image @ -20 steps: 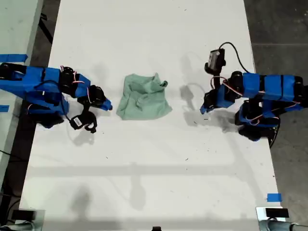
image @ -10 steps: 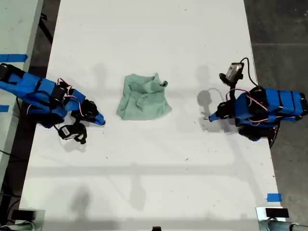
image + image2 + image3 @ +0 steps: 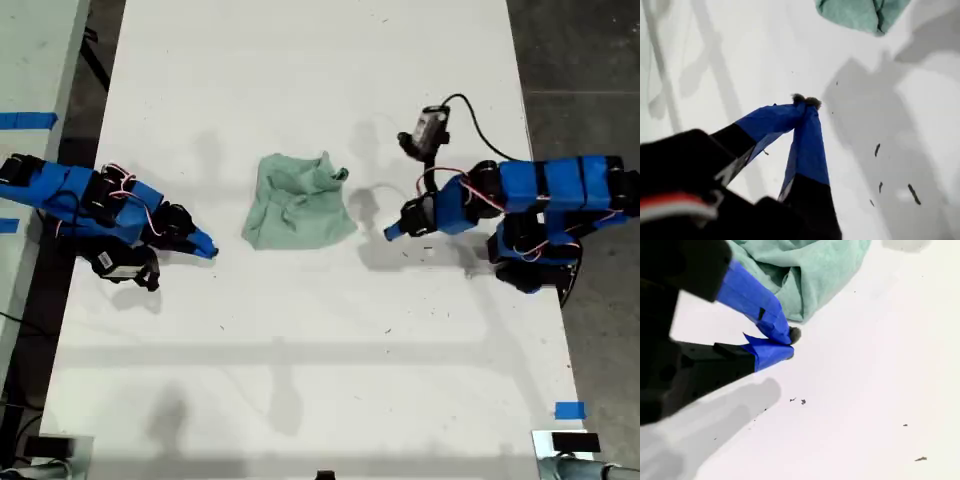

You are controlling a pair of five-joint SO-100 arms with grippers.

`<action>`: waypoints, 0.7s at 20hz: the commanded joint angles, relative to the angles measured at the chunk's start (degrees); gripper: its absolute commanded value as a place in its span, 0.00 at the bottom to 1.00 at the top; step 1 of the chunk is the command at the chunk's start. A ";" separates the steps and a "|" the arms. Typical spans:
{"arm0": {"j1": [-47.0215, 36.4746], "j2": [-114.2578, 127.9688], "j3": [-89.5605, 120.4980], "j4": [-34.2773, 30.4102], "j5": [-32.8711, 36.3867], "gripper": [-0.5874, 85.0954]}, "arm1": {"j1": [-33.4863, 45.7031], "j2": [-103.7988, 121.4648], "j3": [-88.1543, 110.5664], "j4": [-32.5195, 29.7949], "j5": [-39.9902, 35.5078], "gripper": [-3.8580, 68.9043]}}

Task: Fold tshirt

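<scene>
Scene: the tshirt (image 3: 300,205) lies in a rumpled mint-green bundle just above the middle of the white table (image 3: 300,390) in the exterior view, with one arm either side of it.

What changed, first arm: my first gripper (image 3: 390,232) has swung back in from the exterior view's right. Half a second ago it was tucked close to its base; now its tip is near the bundle's right edge but not touching it.

What changed, second arm: my second gripper (image 3: 207,250) has pulled further towards the exterior view's left edge and lies low over the table, apart from the cloth.

Tshirt: same place and same outline across all three exterior frames; nothing has tugged it.

First jaws: clenched tip to tip on nothing, as the first wrist view shows (image 3: 806,101), with a corner of the tshirt (image 3: 860,12) well ahead of them.

Second jaws: also pressed together and empty (image 3: 787,342); the tshirt (image 3: 810,270) sits just beyond the tips, no cloth between them.

Meaning for the task: I judge the cloth free of both arms. The bundle looks bunched rather than squared, so whether the fold counts as finished is hard to say. If more is wanted, the first arm looks the better placed, and its jaws would have to part before any pinch.
</scene>
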State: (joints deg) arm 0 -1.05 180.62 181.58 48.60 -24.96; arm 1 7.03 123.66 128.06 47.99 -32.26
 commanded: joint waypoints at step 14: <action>-0.35 3.96 0.88 0.44 -0.09 0.08 | 11.07 -57.92 -71.28 9.05 -18.46 0.03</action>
State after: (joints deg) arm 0 -1.32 183.87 181.93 48.60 -25.05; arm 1 14.33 65.04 62.31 56.78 -48.34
